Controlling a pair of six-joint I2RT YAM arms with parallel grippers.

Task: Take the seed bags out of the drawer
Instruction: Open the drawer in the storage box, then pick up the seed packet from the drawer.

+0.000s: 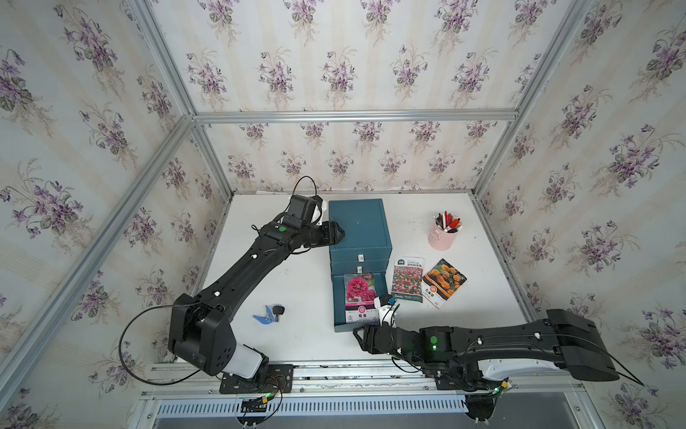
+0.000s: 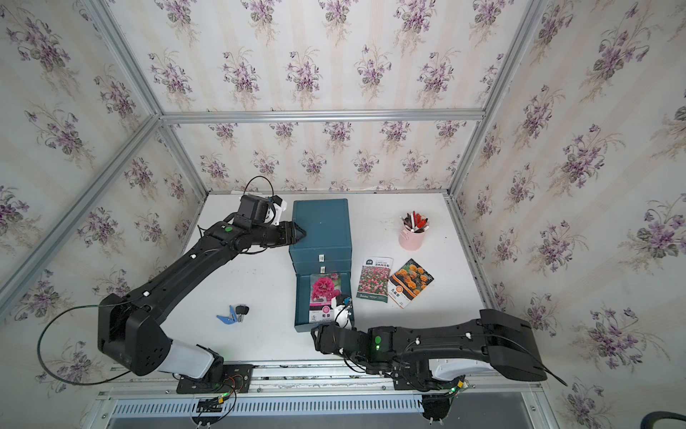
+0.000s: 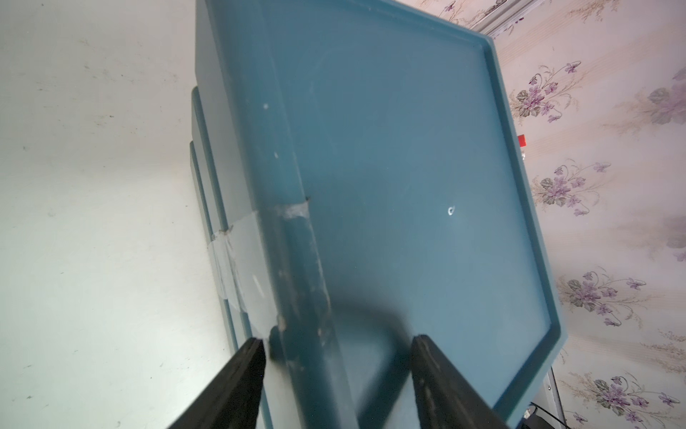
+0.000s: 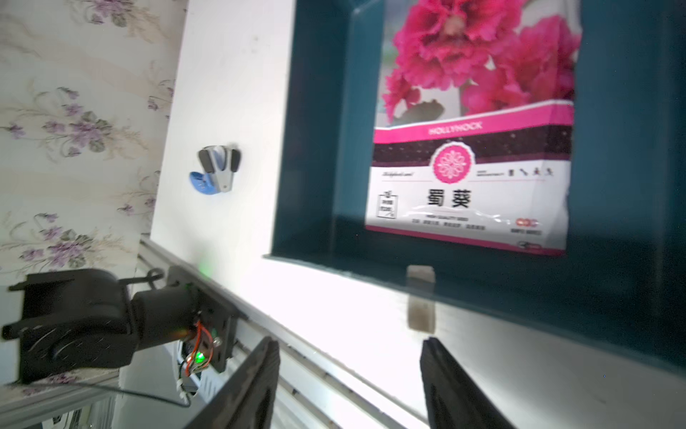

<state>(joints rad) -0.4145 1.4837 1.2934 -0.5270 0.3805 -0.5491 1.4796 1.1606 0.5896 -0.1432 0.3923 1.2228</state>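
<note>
Three seed bags (image 2: 374,278) show: a pink-bloom bag (image 1: 358,293), a flower-field bag (image 1: 407,279) and a marigold bag (image 1: 444,283). One blue cabinet (image 1: 358,226) holds three drawers (image 1: 359,260). There is one pink cup (image 1: 441,240) of pens (image 1: 447,223) too bunched to count, one key bunch (image 1: 277,310) and two arms (image 1: 237,267).

A pink cup (image 1: 441,239) full of pens (image 1: 447,222) stands far right on the white surface (image 1: 282,267). A bunch of keys with a blue tag (image 1: 268,314) lies near left. Floral wallpaper (image 1: 334,74) in an aluminium frame (image 1: 352,116) closes in three sides.
</note>
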